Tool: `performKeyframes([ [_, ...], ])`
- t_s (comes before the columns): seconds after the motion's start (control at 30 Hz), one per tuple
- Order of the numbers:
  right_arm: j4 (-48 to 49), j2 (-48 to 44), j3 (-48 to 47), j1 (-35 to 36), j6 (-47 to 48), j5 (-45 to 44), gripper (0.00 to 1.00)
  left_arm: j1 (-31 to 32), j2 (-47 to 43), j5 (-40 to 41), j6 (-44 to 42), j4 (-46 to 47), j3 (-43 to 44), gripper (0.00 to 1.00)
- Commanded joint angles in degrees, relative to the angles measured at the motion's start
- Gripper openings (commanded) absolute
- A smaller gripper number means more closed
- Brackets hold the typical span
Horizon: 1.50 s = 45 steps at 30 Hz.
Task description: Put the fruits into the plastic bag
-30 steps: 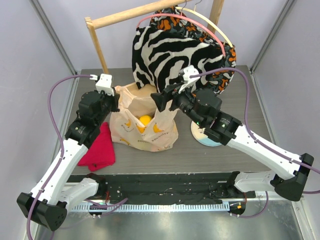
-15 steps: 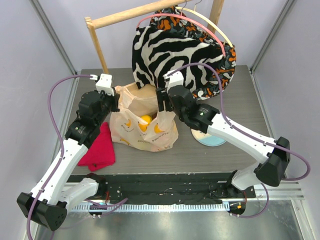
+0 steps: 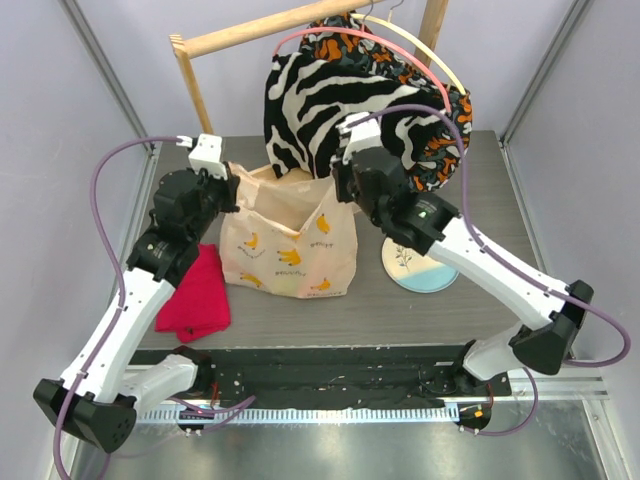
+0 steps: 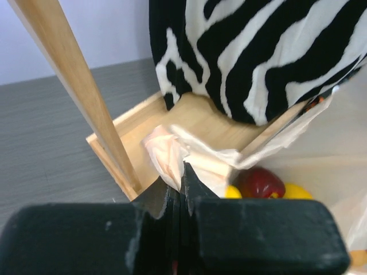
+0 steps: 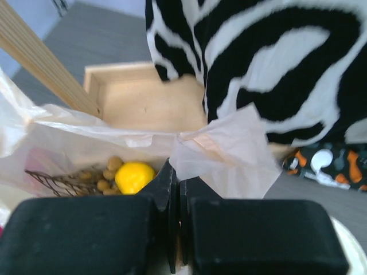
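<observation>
Pinching the plastic bag (image 3: 288,250) at both upper corners: at the left handle with the left hand (image 4: 179,180), closed flat on crumpled film, and at the right rim with the right hand (image 5: 175,172), likewise closed tight on a flap of it. Standing on the tabletop (image 3: 300,322) between the two arms, just in front of the base of the wooden rack (image 3: 250,36), with the mouth stretched open upward. Holding fruit at the bottom: seen from the left wrist, one dark red apple (image 4: 261,182) flanked by two yellow fruits (image 4: 299,191), both touching it; seen from the right wrist, one lemon (image 5: 135,176) touching a cluster of small brownish grapes (image 5: 106,172), too bunched to count exactly. Cannot tell whether the lemon is one of the yellow pieces in the other view. From above, contents hidden behind the bag's banana-printed front wall. Lying elsewhere on the tabletop: one red cloth (image 3: 195,295) just left of the bag, and one round plate (image 3: 420,268) to its right, partly under the right arm. Hanging behind from the rack: one zebra-striped garment (image 3: 330,100), with one orange-patterned garment (image 3: 440,150) behind it. Counted in all: one bag, two hands, one plate, one cloth, two garments.
</observation>
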<state>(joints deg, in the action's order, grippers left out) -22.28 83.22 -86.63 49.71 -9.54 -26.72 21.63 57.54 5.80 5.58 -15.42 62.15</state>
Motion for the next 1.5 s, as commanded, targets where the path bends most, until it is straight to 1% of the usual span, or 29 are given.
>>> performKeyframes([
  [0.0, 3.56, -5.08, -7.67, -0.14, 6.10, -0.88, 0.01, 0.26, 0.55, -2.72, 0.22, 0.92, 9.02, 0.00],
  [0.1, 3.47, -5.43, -9.34, -0.23, 7.51, -0.97, 0.01, 0.69, 0.91, -5.53, 0.39, 0.92, 11.58, 0.00],
  [0.13, 3.47, -5.52, -9.43, -0.14, 7.95, -1.05, 0.01, 0.78, 1.08, -7.54, 0.48, 1.01, 11.94, 0.00],
  [0.2, 3.47, -5.87, -8.91, -0.23, 8.22, -1.67, 0.01, 1.05, 1.26, -8.96, 0.65, 1.01, 12.12, 0.00],
  [0.37, 3.47, -8.33, -4.78, -0.14, 6.64, -2.37, 0.01, 1.84, 1.35, -11.51, 1.45, 1.09, 9.22, 0.00],
  [0.57, 2.60, -9.83, -0.91, -0.32, 5.50, -4.48, 0.01, 2.63, 1.44, -12.04, 3.11, 1.53, 4.83, 0.00],
  [0.6, 2.25, -9.92, -0.74, -0.32, 5.32, -4.57, 0.07, 2.72, 1.26, -12.04, 3.29, 1.53, 4.56, 0.01],
  [0.63, 1.98, -9.92, -0.12, -0.32, 5.15, -4.48, 0.12, 2.72, 1.00, -12.04, 3.47, 1.62, 4.21, 0.03],
  [0.67, 1.55, -10.18, 0.14, -0.32, 4.97, -4.39, 0.15, 2.72, 0.74, -11.87, 3.56, 1.80, 3.69, 0.11],
  [0.73, 1.37, -10.53, 1.11, -0.32, 4.71, -4.39, 0.24, 2.63, -0.14, -11.08, 3.64, 2.23, 3.07, 0.20],
  [0.77, 1.37, -10.80, 1.46, -0.32, 4.71, -4.48, 0.29, 2.72, -0.49, -10.73, 3.73, 2.58, 2.89, 0.33],
  [0.8, 1.28, -11.41, 1.99, -0.41, 4.62, -4.39, 0.41, 2.72, -0.76, -10.38, 3.73, 2.68, 2.63, 0.41],
  [0.83, 1.28, -11.76, 2.17, -0.41, 4.62, -4.22, 0.50, 2.72, -1.11, -10.20, 3.73, 2.68, 2.54, 0.53],
  [0.87, 1.54, -12.03, 2.43, -0.41, 4.53, -3.78, 0.57, 2.72, -1.29, -10.02, 3.99, 2.68, 2.62, 0.59],
  [0.9, 1.80, -12.90, 2.87, -0.32, 4.70, -3.69, 0.73, 2.72, -1.46, -9.76, 4.17, 2.68, 2.54, 0.68],
  [0.93, 2.24, -13.43, 3.31, -0.41, 4.88, -3.34, 0.80, 2.72, -1.73, -9.85, 4.35, 2.59, 2.54, 0.84],
  [0.97, 3.98, -14.22, 4.01, -0.41, 5.40, -2.82, 0.84, 2.63, -1.99, -9.85, 4.52, 2.76, 2.45, 0.90],
  [1.0, 5.31, -15.10, 5.93, -0.41, 5.76, -1.77, 0.90, 2.63, -2.25, -9.58, 4.78, 3.02, 2.36, 0.96],
  [1.03, 6.89, -17.02, 7.08, -0.32, 6.54, -1.15, 0.93, 2.72, -2.52, -8.97, 4.96, 3.29, 2.19, 1.00],
  [1.07, 9.77, -18.00, 8.13, -0.41, 6.81, -0.45, 0.96, 2.63, -3.13, -8.53, 5.31, 3.64, 2.19, 1.00],
  [1.13, 11.73, -20.54, 10.34, -0.41, 7.43, 0.53, 1.00, 2.63, -3.57, -7.48, 5.93, 3.82, 2.27, 1.00],
  [1.23, 11.48, -21.34, 9.55, -1.89, 6.56, -0.79, 1.00, 2.28, -3.93, -6.16, 6.72, 3.82, 2.80, 1.00],
  [1.27, 10.43, -21.43, 9.29, -3.03, 4.81, -0.44, 1.00, 1.93, -4.01, -6.24, 7.24, 3.99, 3.15, 1.00],
  [1.3, 9.90, -21.43, 8.85, -6.96, 3.84, 0.52, 1.00, 0.88, -3.75, -6.50, 8.29, 4.26, 3.24, 1.00],
  [1.37, 8.06, -20.73, 8.67, -12.59, -1.24, 7.80, 1.00, -1.40, -3.40, -8.51, 9.79, 5.13, 3.94, 1.00],
  [1.4, 7.70, -20.47, 9.02, -19.06, -3.10, 11.22, 1.00, -2.37, -3.14, -10.70, 10.49, 5.57, 4.20, 1.00],
  [1.43, 7.26, -20.21, 9.20, -21.56, -4.16, 13.69, 1.00, -3.34, -3.13, -12.29, 12.24, 6.62, 4.38, 1.00],
  [1.47, 6.64, -20.03, 9.55, -23.94, -5.13, 16.84, 1.00, -5.61, -3.05, -13.87, 13.13, 7.24, 4.82, 1.00],
])
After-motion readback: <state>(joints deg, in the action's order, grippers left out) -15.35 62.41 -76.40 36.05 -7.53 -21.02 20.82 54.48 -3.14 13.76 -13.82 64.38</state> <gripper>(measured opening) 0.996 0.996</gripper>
